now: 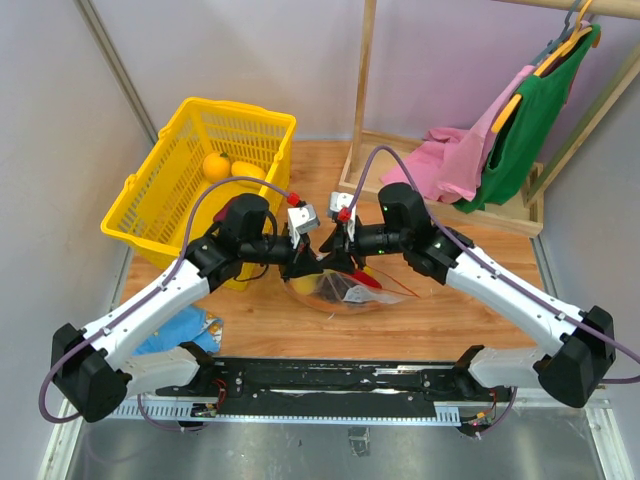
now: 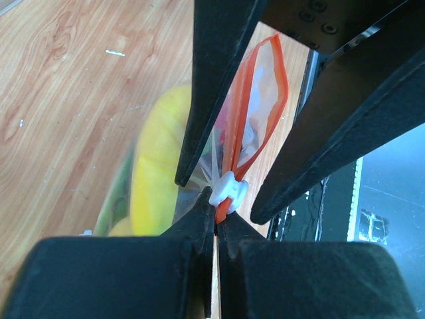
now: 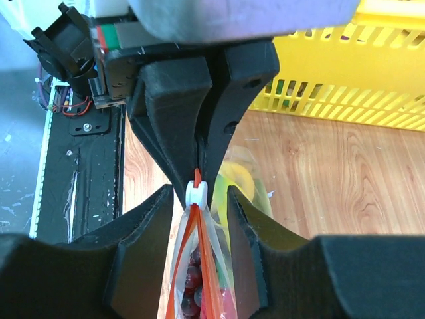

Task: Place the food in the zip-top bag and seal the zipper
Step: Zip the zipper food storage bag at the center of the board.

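Note:
The clear zip-top bag [image 1: 345,290] lies on the wooden table between both arms, with food inside: a yellow piece [image 2: 156,173] and dark red grapes [image 3: 192,279]. My left gripper [image 2: 216,207] is shut on the end of the red zipper [image 2: 262,100], just behind the white slider [image 2: 228,191]. The mouth stands parted beyond the slider. My right gripper [image 3: 200,199] faces the left one and is open. Its fingers [image 3: 143,229] stand on either side of the slider [image 3: 197,193] and the zipper strip [image 3: 199,266] with a gap on each side. In the top view the left gripper [image 1: 305,255] and right gripper [image 1: 340,250] meet tip to tip.
A yellow plastic basket [image 1: 160,190] with round yellow fruits [image 1: 215,165] stands at the back left. A wooden rack [image 1: 360,100] with pink cloth [image 1: 455,155] and a green garment [image 1: 535,110] is at the back right. A blue item [image 1: 185,330] lies by the left arm.

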`<state>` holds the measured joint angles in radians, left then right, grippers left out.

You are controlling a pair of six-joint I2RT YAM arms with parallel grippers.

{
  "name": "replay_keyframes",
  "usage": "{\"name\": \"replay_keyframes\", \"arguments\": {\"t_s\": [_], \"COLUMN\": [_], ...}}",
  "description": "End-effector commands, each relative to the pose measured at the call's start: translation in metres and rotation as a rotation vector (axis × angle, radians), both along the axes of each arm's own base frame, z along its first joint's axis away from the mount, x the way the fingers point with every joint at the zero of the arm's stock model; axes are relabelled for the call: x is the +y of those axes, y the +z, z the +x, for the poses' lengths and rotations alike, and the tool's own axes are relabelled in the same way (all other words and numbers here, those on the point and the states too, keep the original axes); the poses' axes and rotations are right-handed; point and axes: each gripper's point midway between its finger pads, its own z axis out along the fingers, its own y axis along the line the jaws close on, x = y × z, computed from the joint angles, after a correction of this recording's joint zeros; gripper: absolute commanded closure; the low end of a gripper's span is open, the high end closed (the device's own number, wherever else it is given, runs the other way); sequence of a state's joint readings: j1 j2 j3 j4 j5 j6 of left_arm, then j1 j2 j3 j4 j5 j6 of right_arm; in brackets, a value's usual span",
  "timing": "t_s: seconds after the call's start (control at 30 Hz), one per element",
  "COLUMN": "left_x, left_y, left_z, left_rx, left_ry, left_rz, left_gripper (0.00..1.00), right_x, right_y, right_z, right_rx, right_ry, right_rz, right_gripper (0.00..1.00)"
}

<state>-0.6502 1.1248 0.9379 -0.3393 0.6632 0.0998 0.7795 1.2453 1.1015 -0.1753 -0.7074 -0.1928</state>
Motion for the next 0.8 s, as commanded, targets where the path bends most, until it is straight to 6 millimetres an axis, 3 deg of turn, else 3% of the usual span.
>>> {"name": "replay_keyframes", "arguments": {"t_s": [0.0,0.13,0.2,0.23,0.47,0.63,0.77], "left_x": [-0.005,-0.004,-0.004,-0.003,-0.001,-0.002,-0.003], "left_y": [0.032,0.032,0.031,0.030,0.027,0.027,0.026], "left_z": [-0.001,-0.001,-0.001,-0.001,-0.002,-0.002,-0.002], "left_rx": [-0.075,-0.075,-0.078,-0.078,-0.078,-0.069,-0.066], "left_ry": [-0.021,-0.018,-0.014,-0.012,0.001,0.002,0.004], "left_rz": [-0.071,-0.075,-0.074,-0.074,-0.081,-0.082,-0.086], "left_gripper": [1.00,1.00,1.00,1.00,1.00,1.00,1.00], "right_x": [0.004,0.000,-0.005,-0.008,-0.029,-0.025,-0.018], "right_y": [-0.006,-0.012,-0.014,-0.015,-0.019,-0.012,-0.003], "right_z": [-0.005,-0.006,-0.003,-0.003,-0.002,-0.004,-0.007], "right_rx": [0.017,0.029,-0.001,-0.007,-0.033,-0.020,-0.005], "right_ry": [0.015,0.000,-0.010,-0.017,-0.044,-0.030,-0.005], "right_rz": [0.001,-0.020,-0.039,-0.046,-0.084,-0.062,-0.022], "right_gripper": [0.61,0.61,0.97,0.99,0.99,0.95,0.99]}}
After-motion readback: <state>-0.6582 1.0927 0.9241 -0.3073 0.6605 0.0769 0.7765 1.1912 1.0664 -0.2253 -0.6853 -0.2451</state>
